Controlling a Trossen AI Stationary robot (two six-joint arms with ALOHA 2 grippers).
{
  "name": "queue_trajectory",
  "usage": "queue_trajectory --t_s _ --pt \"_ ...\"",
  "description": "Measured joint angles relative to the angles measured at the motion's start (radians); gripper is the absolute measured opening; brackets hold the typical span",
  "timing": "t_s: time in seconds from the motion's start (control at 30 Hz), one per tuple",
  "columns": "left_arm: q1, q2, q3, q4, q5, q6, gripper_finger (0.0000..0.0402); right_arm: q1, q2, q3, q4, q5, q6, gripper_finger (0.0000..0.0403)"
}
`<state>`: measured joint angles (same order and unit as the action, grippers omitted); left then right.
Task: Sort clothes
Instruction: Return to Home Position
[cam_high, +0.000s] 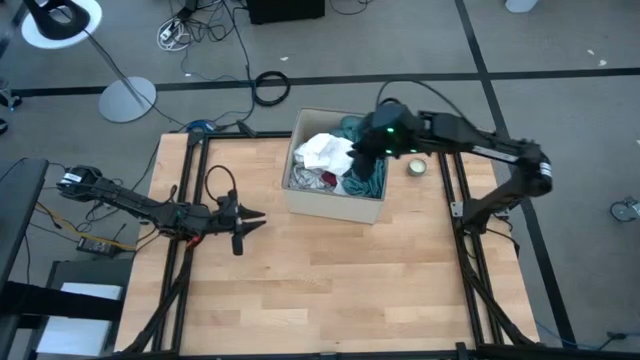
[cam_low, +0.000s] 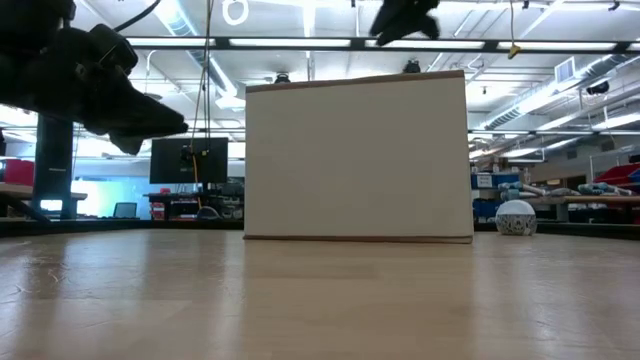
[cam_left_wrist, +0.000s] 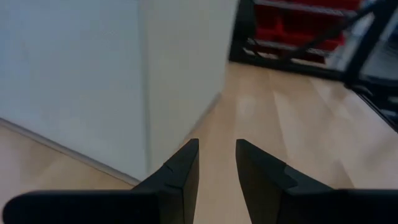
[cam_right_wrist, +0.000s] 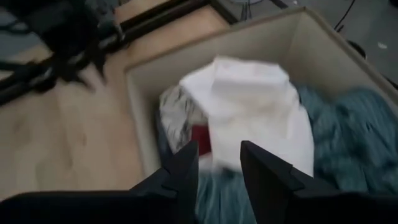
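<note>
The clothes lie heaped in a tan cardboard box (cam_high: 332, 206) at the far middle of the table. A white piece (cam_high: 325, 152) (cam_right_wrist: 249, 99) is on top, a teal shirt (cam_high: 370, 182) (cam_right_wrist: 354, 137) lies toward the right, and a black-and-white patterned piece (cam_right_wrist: 174, 118) and a bit of red (cam_right_wrist: 200, 138) sit by the left wall. My right gripper (cam_high: 362, 158) (cam_right_wrist: 219, 149) hovers above the box, pointing down at a slant, open, with nothing between its fingers. My left gripper (cam_high: 258, 216) (cam_left_wrist: 216, 149) waits open, level, just left of the box.
A small round metal tin (cam_high: 417, 167) (cam_low: 516, 217) stands right of the box. The box wall (cam_left_wrist: 93, 74) is close ahead of the left fingers. Bare wooden table (cam_high: 330, 290) stretches from the box to the near edge. Black frame rails run along both sides.
</note>
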<state>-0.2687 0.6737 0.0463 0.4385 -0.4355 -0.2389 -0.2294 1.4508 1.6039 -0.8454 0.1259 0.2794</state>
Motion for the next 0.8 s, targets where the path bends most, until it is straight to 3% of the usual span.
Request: queue_trajectory --t_s 0.23,0.53,0.8 --pt "0.018 -0.036 0.000 0.003 -0.089 0.070 0.0110 0.066 -0.136 0.001 -0.220 -0.004 0.085 0.0123" --pt "0.221 -0.150 0.000 -0.039 0.196 0.132 0.0110 0.201 -0.205 0.001 -0.322 -0.052 0.114 0.0122" --pt "0.300 -0.400 0.000 -0.261 0.241 0.133 0.0110 0.253 -0.263 -0.091 -0.298 -0.006 0.103 0.0123"
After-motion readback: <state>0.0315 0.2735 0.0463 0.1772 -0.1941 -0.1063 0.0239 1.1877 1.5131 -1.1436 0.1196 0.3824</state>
